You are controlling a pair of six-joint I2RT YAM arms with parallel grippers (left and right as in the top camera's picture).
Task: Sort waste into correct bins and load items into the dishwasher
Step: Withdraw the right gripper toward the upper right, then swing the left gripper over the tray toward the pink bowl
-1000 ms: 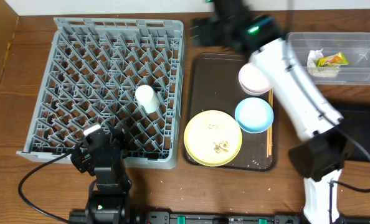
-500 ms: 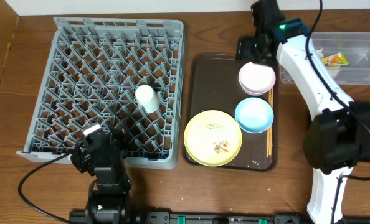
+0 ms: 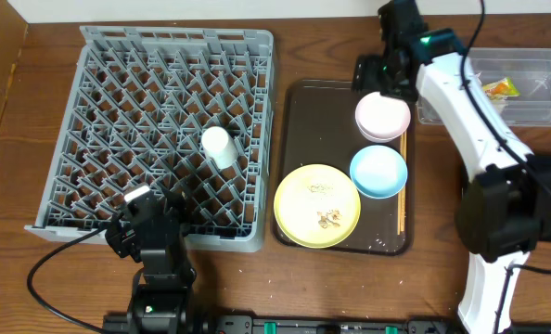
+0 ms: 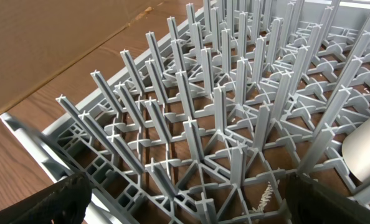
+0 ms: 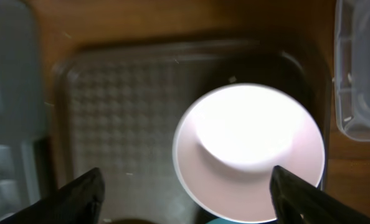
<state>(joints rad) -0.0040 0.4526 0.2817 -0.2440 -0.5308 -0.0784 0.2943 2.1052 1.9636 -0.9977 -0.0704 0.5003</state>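
pink bowl (image 3: 382,118) and blue bowl (image 3: 378,172) are sitting by the crumb-speckled yellow plate (image 3: 316,205) on the brown tray (image 3: 317,121); white cup (image 3: 218,146) is leaning among the grey rack (image 3: 108,56) pegs, wrapper (image 3: 499,87) is lying in the clear tub (image 3: 535,116)

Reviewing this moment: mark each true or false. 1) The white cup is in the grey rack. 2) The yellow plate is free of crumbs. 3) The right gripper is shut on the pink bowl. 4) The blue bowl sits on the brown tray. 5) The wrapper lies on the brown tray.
1) True: the white cup is in the grey rack.
2) False: pale crumbs lie on the yellow plate.
3) False: the right gripper is over the pink bowl with its jaws open and holds nothing.
4) True: the blue bowl sits on the brown tray.
5) False: the wrapper is in the clear tub.
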